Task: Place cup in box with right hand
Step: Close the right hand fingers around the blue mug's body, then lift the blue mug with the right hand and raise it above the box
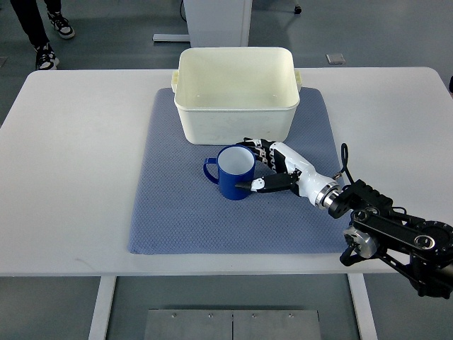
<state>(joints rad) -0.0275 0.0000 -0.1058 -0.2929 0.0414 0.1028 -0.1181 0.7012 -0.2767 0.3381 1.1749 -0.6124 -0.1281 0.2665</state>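
A blue cup (230, 177) stands upright on the blue-grey mat (170, 212), its handle pointing left. Just behind it sits the white box (236, 106), open at the top with nothing inside. My right hand (245, 166) comes in from the lower right and wraps the cup's right side. Its fingers (260, 150) lie against the far wall and the thumb (263, 185) presses the near wall. The cup still rests on the mat.
The mat lies on a white table (71, 177). A person's legs and shoes (44, 35) show at the top left, beyond the table. A white column base (212, 21) stands behind the box.
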